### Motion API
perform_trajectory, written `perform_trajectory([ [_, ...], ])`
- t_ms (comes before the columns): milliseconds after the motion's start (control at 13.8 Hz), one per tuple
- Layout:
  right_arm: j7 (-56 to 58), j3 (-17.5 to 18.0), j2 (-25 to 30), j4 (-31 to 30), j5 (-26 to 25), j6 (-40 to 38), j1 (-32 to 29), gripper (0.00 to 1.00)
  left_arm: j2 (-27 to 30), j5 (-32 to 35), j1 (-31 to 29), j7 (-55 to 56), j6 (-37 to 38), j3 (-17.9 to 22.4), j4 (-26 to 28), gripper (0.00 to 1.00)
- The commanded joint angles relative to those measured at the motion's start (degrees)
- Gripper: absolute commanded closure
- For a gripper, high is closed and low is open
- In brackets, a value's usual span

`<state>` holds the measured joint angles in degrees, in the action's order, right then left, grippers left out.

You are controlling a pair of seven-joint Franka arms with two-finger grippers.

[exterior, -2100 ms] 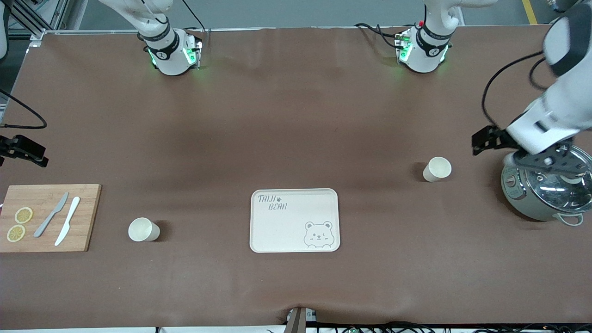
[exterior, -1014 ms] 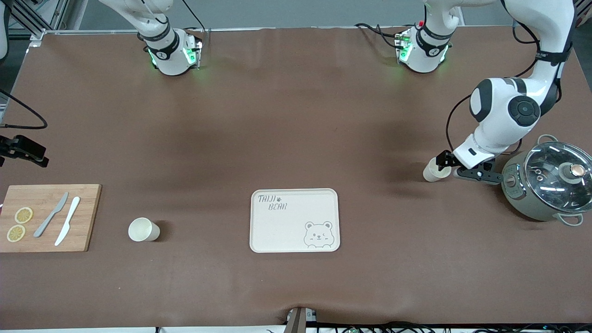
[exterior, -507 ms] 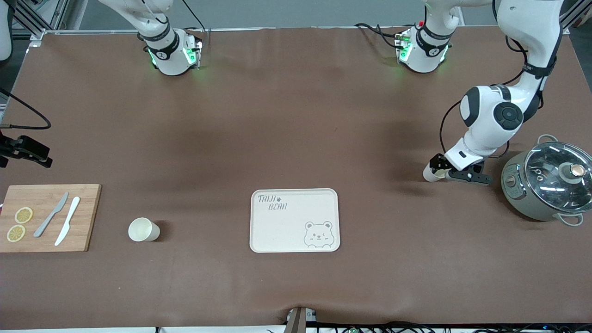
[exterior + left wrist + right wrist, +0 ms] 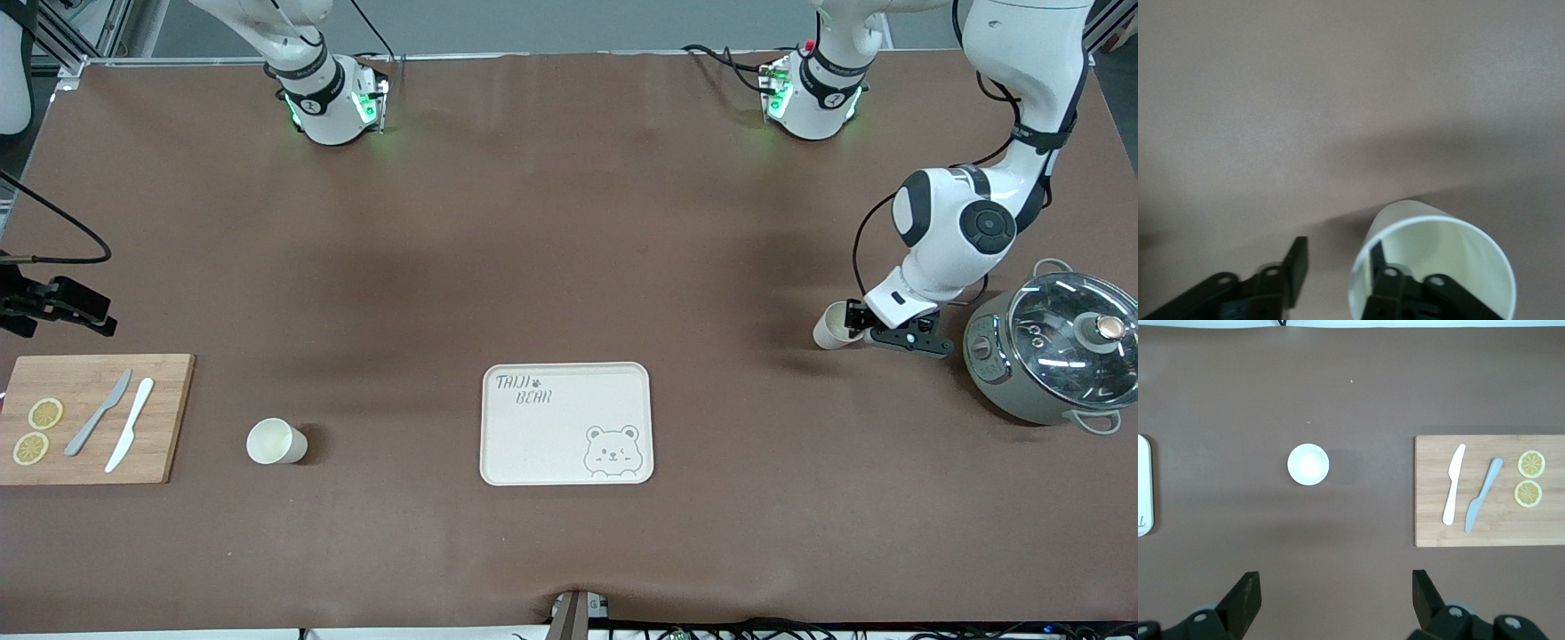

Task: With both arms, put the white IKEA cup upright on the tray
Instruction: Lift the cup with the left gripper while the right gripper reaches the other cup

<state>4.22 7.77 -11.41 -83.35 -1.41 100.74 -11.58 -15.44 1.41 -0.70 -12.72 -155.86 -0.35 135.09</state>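
Observation:
One white cup [image 4: 829, 329] [image 4: 1458, 248] stands on the brown table beside the pot, toward the left arm's end. My left gripper [image 4: 855, 320] [image 4: 1337, 267] straddles its rim, one finger [image 4: 1377, 267] inside and the other finger [image 4: 1297, 263] outside, a gap away from the wall. A second white cup [image 4: 276, 442] [image 4: 1308, 464] stands upright between the board and the cream bear tray [image 4: 566, 423]. My right gripper [image 4: 1336, 593] hangs open and empty high over the table at the right arm's end; its black end [image 4: 67, 304] shows at the front view's edge.
A grey-green pot with a glass lid [image 4: 1053, 356] sits close beside the left gripper. A wooden cutting board [image 4: 89, 418] [image 4: 1488, 520] carries two knives and two lemon slices. The tray's edge [image 4: 1143, 487] shows in the right wrist view.
The left arm came down from over the pot to the cup, and its fingers have narrowed around the rim. The right gripper drifted a little over the table.

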Motion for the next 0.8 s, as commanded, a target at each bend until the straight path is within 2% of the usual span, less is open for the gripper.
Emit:
perform_trajectory([
  [0, 0.44, -0.12, -1.94, 0.12, 2.20, 2.53, 0.77, 0.00, -1.25, 0.00, -0.27, -1.17, -0.94, -0.27, -1.05, 1.00],
  [290, 0.35, -0.12, -7.82, 0.82, 1.59, 6.47, 2.00, 0.00, -2.57, 0.00, -0.27, -0.65, -0.94, -0.36, -2.98, 1.00],
  [507, -0.18, -0.12, -13.09, 0.82, 1.77, 12.45, 2.09, 0.00, -0.74, -0.70, 0.08, 0.67, 0.19, -0.88, -4.30, 1.00],
  [579, -0.09, -0.21, -14.50, 0.82, 1.51, 13.60, 2.09, 0.00, -0.21, -0.79, 0.08, 3.11, 2.55, -2.19, -5.70, 1.00],
  [724, 0.43, -0.21, -17.31, 0.91, 1.06, 16.76, 1.74, 0.00, -0.37, -0.79, 0.52, 11.09, 11.41, -5.35, -13.32, 1.00],
])
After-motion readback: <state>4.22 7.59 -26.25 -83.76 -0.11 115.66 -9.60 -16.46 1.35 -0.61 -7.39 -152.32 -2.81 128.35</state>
